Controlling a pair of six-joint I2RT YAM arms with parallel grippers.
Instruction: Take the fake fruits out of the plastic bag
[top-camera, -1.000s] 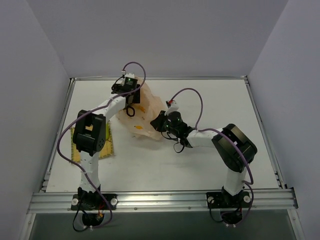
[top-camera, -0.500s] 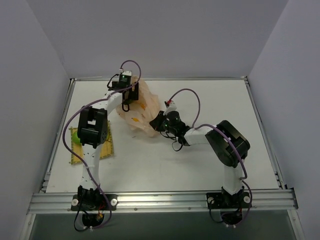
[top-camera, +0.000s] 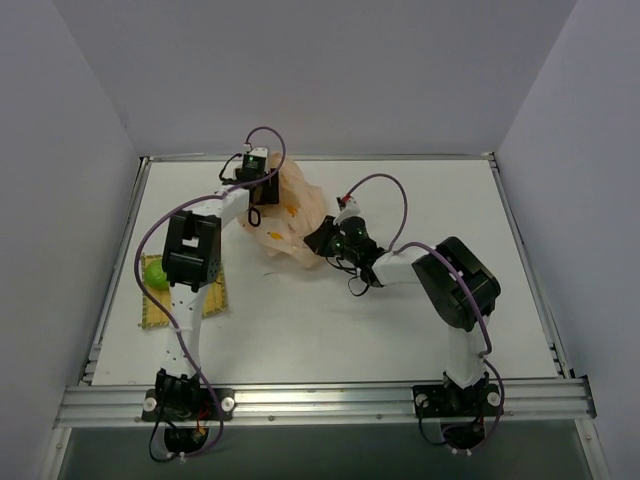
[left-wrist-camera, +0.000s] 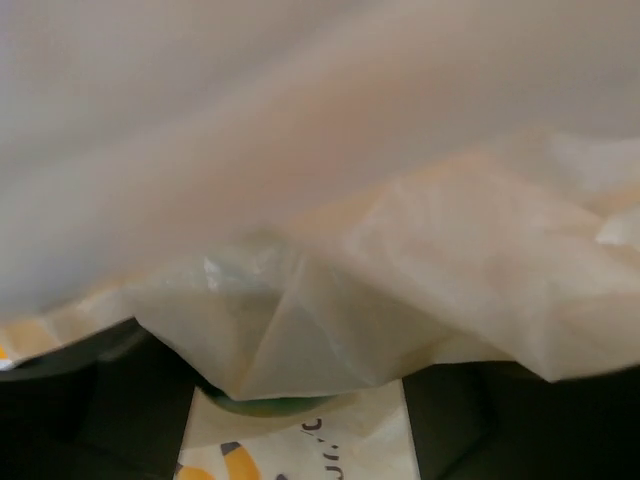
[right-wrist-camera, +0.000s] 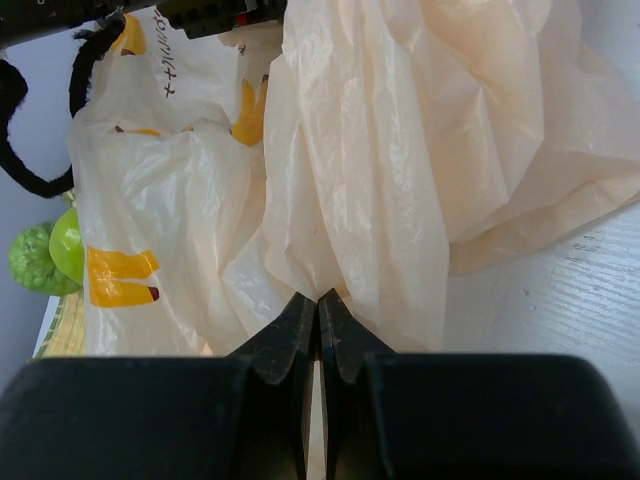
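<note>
The peach-cream plastic bag (top-camera: 290, 212) lies bunched at the back middle of the table. My left gripper (top-camera: 256, 188) is pushed into its left side. In the left wrist view the bag film (left-wrist-camera: 400, 250) covers almost everything, and a sliver of a green fake fruit (left-wrist-camera: 265, 404) shows under it between the dark, spread fingers (left-wrist-camera: 110, 400). My right gripper (right-wrist-camera: 318, 298) is shut on a fold of the bag (right-wrist-camera: 380, 170) at its right edge (top-camera: 318, 240). Two green fake fruits (right-wrist-camera: 45, 255) sit outside the bag on the mat (top-camera: 155, 272).
A yellow woven mat (top-camera: 212, 298) lies at the left of the table, partly under the left arm. Purple cables loop over both arms. Grey walls close in the table on three sides.
The left arm's elbow swung right and back, uncovering the green fruit on the mat. The bag has bunched up toward the back. The right gripper followed it slightly back, still pinching it.
</note>
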